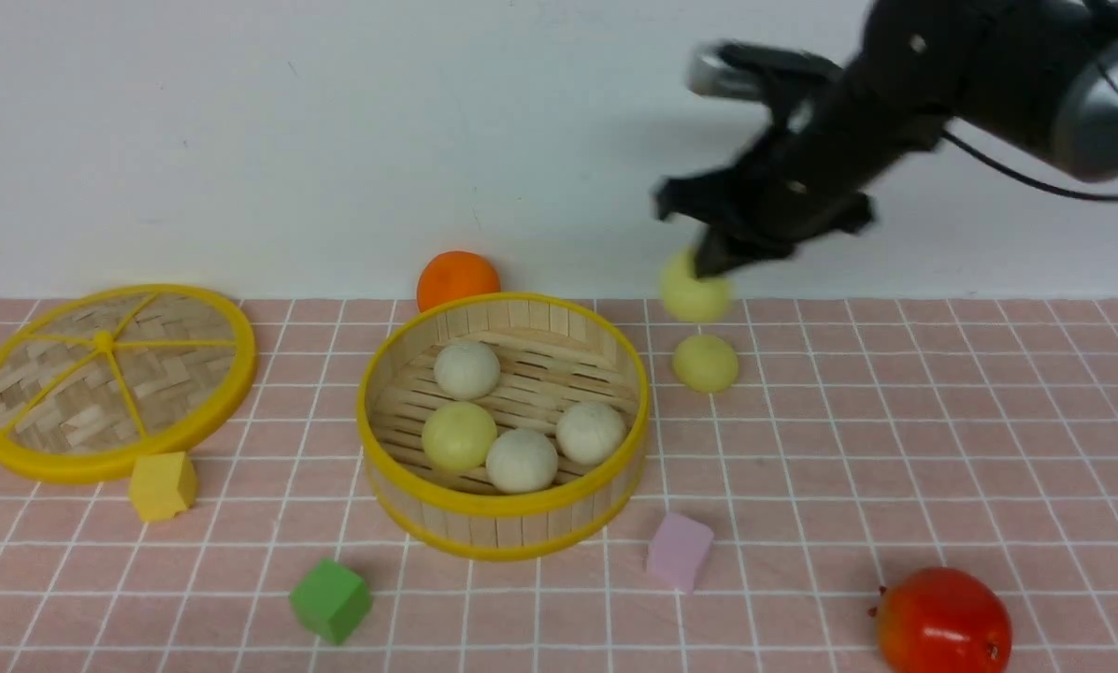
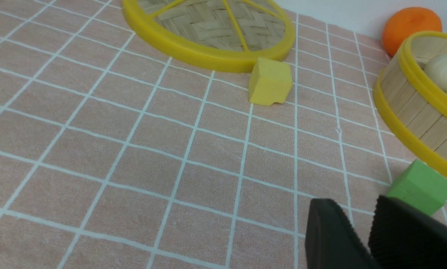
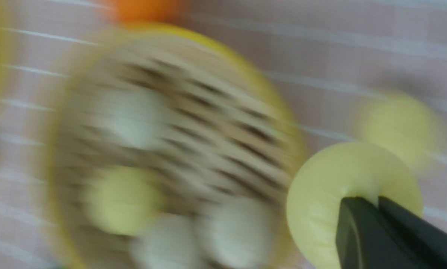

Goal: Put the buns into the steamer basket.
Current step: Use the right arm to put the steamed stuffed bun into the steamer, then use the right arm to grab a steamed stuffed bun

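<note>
The steamer basket (image 1: 503, 523) stands mid-table and holds several buns, among them an off-white bun (image 1: 466, 369) and a pale yellow bun (image 1: 459, 436). One pale yellow bun (image 1: 705, 363) rests on the cloth to the basket's right. Just above it my right gripper (image 1: 713, 262) is shut on another pale yellow bun (image 1: 695, 294), lifted off the table. The blurred right wrist view shows that held bun (image 3: 332, 186) pinched at the right gripper (image 3: 376, 201), beside the basket rim (image 3: 268, 93). My left gripper (image 2: 356, 203) hovers well short of the basket, slightly open and empty.
A flat woven lid (image 1: 110, 379) lies at the left with a yellow cube (image 1: 160, 484) at its edge. A green cube (image 1: 330, 598) and a pink cube (image 1: 679, 551) sit in front of the basket. An orange ball (image 1: 457, 279) is behind it, a red fruit (image 1: 942, 622) front right.
</note>
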